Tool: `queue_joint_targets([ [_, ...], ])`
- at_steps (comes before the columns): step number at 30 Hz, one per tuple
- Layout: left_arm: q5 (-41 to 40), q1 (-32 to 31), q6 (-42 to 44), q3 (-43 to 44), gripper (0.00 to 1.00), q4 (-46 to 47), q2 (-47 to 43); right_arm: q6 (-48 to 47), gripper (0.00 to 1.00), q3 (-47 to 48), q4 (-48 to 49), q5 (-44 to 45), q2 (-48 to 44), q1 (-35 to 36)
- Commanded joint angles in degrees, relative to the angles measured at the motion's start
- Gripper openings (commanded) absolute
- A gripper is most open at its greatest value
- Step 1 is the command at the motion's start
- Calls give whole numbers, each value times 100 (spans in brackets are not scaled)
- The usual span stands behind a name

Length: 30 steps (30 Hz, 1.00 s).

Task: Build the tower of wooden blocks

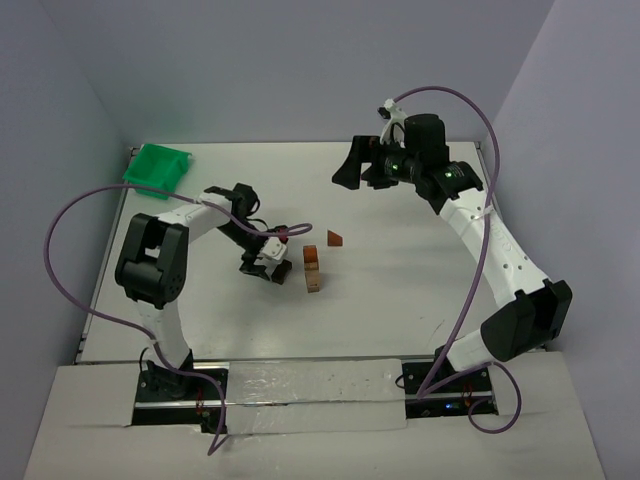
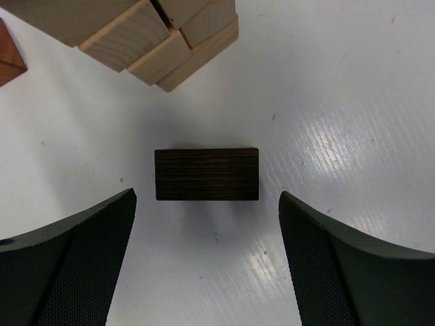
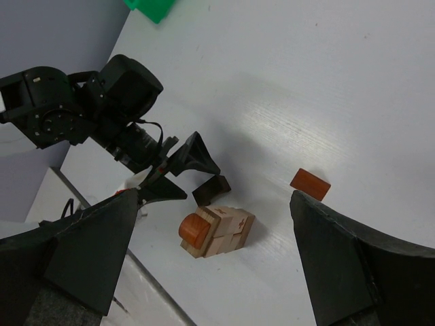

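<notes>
The tower (image 1: 313,270) is a short stack of tan blocks with a rounded reddish-brown piece (image 3: 194,231) on top, standing mid-table. A dark brown cuboid (image 2: 206,174) lies flat on the table just left of it, also seen in the right wrist view (image 3: 212,190). My left gripper (image 2: 207,207) is open and low, its fingertips just short of the cuboid's two ends, not touching it. A reddish-brown wedge (image 1: 335,238) lies alone behind the tower. My right gripper (image 1: 360,168) is open and empty, raised well above the far table.
A green plastic bin (image 1: 158,166) stands at the far left corner. The tan blocks (image 2: 156,34) of the tower are close ahead of the left gripper. The wedge (image 2: 8,60) shows at the upper left of the left wrist view.
</notes>
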Motion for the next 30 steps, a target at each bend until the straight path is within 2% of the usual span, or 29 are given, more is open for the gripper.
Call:
queue_joint_targets([
  [1,-191,-116,-144,333,91,139,196,19,100,77,145,-166,-3,-107],
  [8,-384,-271,-464,447,88,275,329,16,100,75,140,-239,43,-207],
  [12,-416,-311,-613,503,83,324,371,28,100,99,122,-315,96,-260],
  [21,-407,-345,-675,329,81,264,232,47,100,86,100,-380,102,-336],
  [23,-422,-346,-752,306,76,269,210,66,100,84,94,-388,101,-345],
  [26,-394,-339,-950,230,61,331,133,88,100,77,100,-371,86,-337],
  [30,-307,-338,-1091,15,50,455,-65,107,100,23,136,-369,41,-349],
])
